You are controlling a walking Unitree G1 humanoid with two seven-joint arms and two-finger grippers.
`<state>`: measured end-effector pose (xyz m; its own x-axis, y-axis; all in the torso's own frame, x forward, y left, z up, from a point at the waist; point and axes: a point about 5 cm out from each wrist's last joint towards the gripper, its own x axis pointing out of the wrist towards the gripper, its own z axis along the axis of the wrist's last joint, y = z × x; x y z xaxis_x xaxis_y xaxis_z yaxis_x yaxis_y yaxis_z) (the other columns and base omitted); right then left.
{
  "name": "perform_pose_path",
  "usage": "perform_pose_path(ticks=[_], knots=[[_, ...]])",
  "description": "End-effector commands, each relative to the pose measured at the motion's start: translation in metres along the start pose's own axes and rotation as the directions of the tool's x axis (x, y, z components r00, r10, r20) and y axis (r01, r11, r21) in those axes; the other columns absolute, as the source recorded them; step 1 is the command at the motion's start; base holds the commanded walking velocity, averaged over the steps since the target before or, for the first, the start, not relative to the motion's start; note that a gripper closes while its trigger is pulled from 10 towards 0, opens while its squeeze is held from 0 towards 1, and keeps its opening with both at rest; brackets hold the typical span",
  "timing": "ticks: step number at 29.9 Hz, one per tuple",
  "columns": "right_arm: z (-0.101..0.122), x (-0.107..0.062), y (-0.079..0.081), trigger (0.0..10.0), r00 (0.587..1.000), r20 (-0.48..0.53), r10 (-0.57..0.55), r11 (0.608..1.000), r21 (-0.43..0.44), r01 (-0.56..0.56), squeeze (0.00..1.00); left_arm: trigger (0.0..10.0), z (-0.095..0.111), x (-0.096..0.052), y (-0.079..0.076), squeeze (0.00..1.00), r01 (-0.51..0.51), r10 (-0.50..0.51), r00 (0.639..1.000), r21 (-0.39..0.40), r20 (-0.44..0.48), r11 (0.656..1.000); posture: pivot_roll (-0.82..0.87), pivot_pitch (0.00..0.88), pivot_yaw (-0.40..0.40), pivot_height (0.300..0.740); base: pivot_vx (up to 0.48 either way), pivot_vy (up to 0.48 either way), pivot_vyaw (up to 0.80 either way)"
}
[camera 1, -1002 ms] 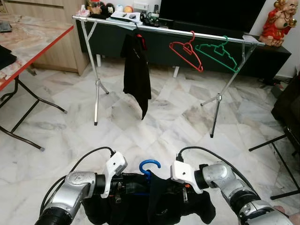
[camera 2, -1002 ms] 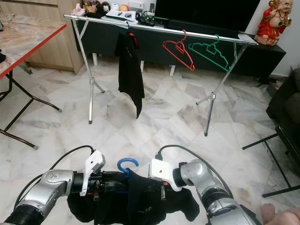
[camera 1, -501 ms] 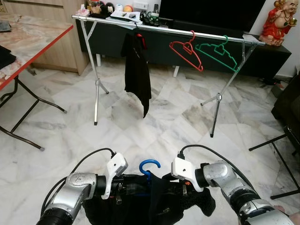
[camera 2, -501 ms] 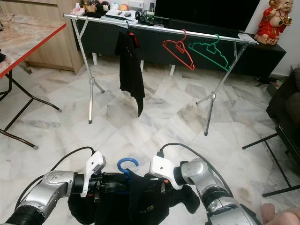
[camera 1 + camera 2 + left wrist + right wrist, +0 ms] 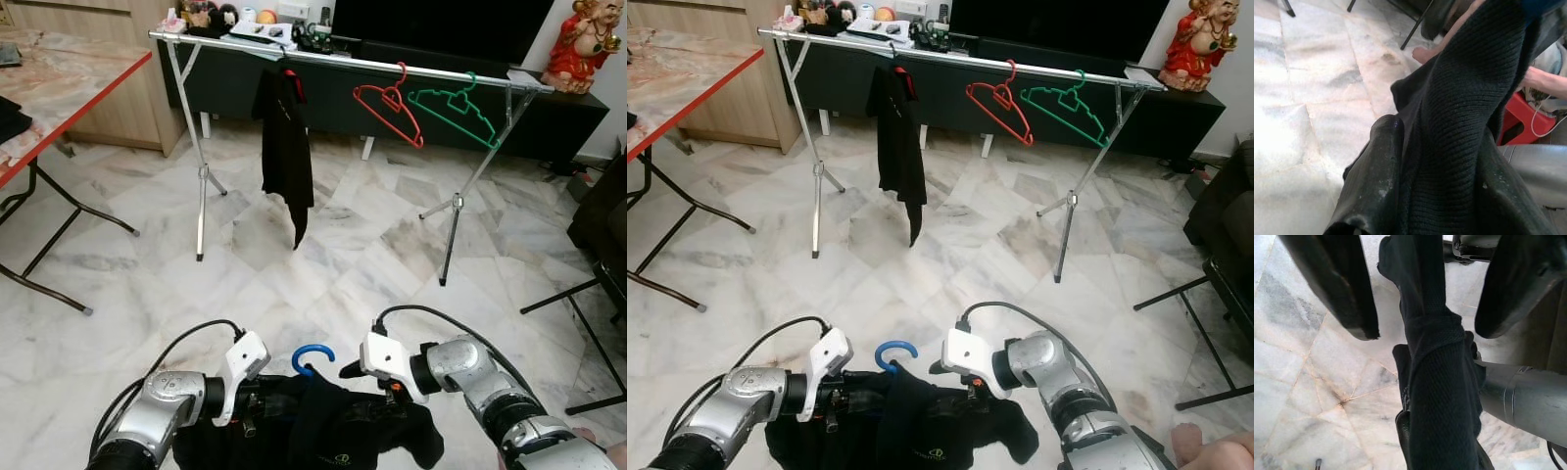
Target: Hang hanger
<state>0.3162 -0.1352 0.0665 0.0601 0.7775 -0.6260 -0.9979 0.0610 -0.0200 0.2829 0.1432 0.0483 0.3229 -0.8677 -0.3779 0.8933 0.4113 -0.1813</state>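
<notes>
Both silver arms are bent inward and held low before the robot, forearms pointing toward each other over the marble floor [image 5: 323, 255]. Between them hangs a black garment [image 5: 333, 436] on a blue hanger [image 5: 312, 358], whose curved hook rises above the cloth.

Beyond the hanger, well apart, stands a metal drying rack [image 5: 333, 61]. On its rail hang a black shirt [image 5: 286, 147], a red hanger [image 5: 388, 113] and a green hanger [image 5: 453, 106]. A red-edged table [image 5: 59, 88] stands left of the rack, and a dark cabinet lies behind it.

The left gripper [image 5: 257, 411] is at the garment's left side; in the left wrist view one black finger [image 5: 1376, 181] lies against the knit cloth, but its grip cannot be told. The right gripper [image 5: 1422, 289] has its fingers spread wide, the cloth passing between them.
</notes>
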Motion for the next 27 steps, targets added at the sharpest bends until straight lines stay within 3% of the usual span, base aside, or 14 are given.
perform_pose_path(ticks=[1, 12, 14, 15, 17, 18, 19, 20, 21, 22, 24, 25, 26, 27], knots=[[-0.002, -0.006, -0.002, 10.0, 1.000, -0.006, -0.008, 1.000, 0.003, 0.008, 1.00, 0.0, 0.005, 0.003, 0.000, 0.00, 0.003, -0.003, 1.000, 0.025, 0.019, 1.000, 0.01, 0.106, -0.103, 0.740, 0.000, 0.000, 0.00], [0.002, -0.016, -0.009, 10.0, 0.998, -0.020, -0.060, 0.997, -0.044, 0.059, 1.00, 0.0, -0.011, -0.004, 0.014, 0.00, -0.179, 0.181, 0.983, 0.048, -0.033, 0.983, 0.00, 0.098, -0.099, 0.740, 0.000, 0.000, 0.00], [0.001, -0.020, -0.012, 10.0, 0.994, -0.030, -0.108, 0.993, -0.053, 0.106, 1.00, 0.0, -0.010, -0.007, 0.021, 0.00, -0.272, 0.273, 0.962, 0.048, -0.010, 0.961, -0.01, 0.095, -0.098, 0.740, 0.000, 0.000, 0.00], [0.000, -0.024, -0.017, 10.0, 0.983, -0.027, -0.180, 0.983, -0.051, 0.178, 1.00, 0.0, -0.009, -0.010, 0.027, 0.00, -0.361, 0.361, 0.933, 0.036, 0.006, 0.932, 0.00, 0.095, -0.098, 0.740, 0.000, 0.000, 0.00], [0.000, -0.026, -0.018, 10.0, 0.979, -0.021, -0.204, 0.978, -0.045, 0.203, 1.00, 0.0, -0.010, -0.011, 0.028, 0.00, -0.382, 0.382, 0.924, 0.032, 0.008, 0.924, 0.00, 0.095, -0.096, 0.740, 0.000, 0.000, 0.00], [0.000, -0.029, -0.020, 10.0, 0.971, -0.004, -0.238, 0.971, -0.029, 0.238, 0.67, 0.0, -0.012, -0.012, 0.028, 0.00, -0.404, 0.404, 0.915, 0.023, 0.012, 0.914, -0.01, 0.095, -0.094, 0.740, 0.000, 0.000, 0.00], [0.000, -0.032, -0.022, 10.0, 0.958, 0.023, -0.285, 0.958, -0.008, 0.285, 0.00, 0.0, -0.015, -0.013, 0.029, 0.00, -0.437, 0.436, 0.900, 0.014, 0.020, 0.899, -0.01, 0.095, -0.090, 0.740, 0.000, 0.000, 0.00], [0.000, -0.034, -0.023, 10.0, 0.953, 0.032, -0.302, 0.953, -0.002, 0.302, 0.00, 0.0, -0.016, -0.014, 0.029, 0.00, -0.450, 0.449, 0.893, 0.013, 0.023, 0.893, -0.01, 0.095, -0.090, 0.740, 0.000, 0.000, 0.00], [-0.001, -0.038, -0.025, 10.0, 0.933, 0.066, -0.355, 0.935, 0.036, 0.353, 0.00, 0.0, -0.018, -0.017, 0.033, 0.00, -0.514, 0.513, 0.858, 0.024, 0.023, 0.858, -0.01, 0.096, -0.088, 0.740, 0.000, 0.000, 0.00], [-0.001, -0.038, -0.025, 10.0, 0.933, 0.066, -0.355, 0.935, 0.036, 0.353, 0.00, 0.0, -0.018, -0.017, 0.033, 0.00, -0.514, 0.513, 0.858, 0.024, 0.023, 0.858, -0.01, 0.096, -0.088, 0.740, 0.000, 0.000, 0.00], [-0.003, -0.043, -0.027, 10.0, 0.901, 0.114, -0.419, 0.907, 0.087, 0.411, 0.00, 0.0, -0.022, -0.022, 0.037, 0.00, -0.582, 0.582, 0.813, 0.017, 0.010, 0.813, -0.02, 0.096, -0.084, 0.740, 0.000, 0.000, 0.00], [-0.006, -0.046, -0.028, 10.0, 0.855, 0.146, -0.498, 0.864, 0.168, 0.475, 0.00, 0.0, -0.023, -0.027, 0.040, 0.00, -0.639, 0.639, 0.769, 0.009, 0.016, 0.769, -0.02, 0.096, -0.080, 0.740, 0.000, 0.000, 0.00], [-0.008, -0.048, -0.028, 10.0, 0.829, 0.162, -0.535, 0.840, 0.207, 0.502, 0.00, 0.0, -0.023, -0.030, 0.041, 0.00, -0.658, 0.658, 0.753, 0.000, 0.025, 0.753, -0.02, 0.097, -0.075, 0.740, 0.000, 0.000, 0.00], [-0.016, -0.048, -0.027, 10.0, 0.756, 0.181, -0.629, 0.766, 0.316, 0.560, 0.00, 2.0, -0.024, -0.034, 0.043, 0.00, -0.698, 0.698, 0.715, -0.007, 0.045, 0.716, -0.02, 0.100, -0.072, 0.740, 0.000, 0.000, 0.00]])
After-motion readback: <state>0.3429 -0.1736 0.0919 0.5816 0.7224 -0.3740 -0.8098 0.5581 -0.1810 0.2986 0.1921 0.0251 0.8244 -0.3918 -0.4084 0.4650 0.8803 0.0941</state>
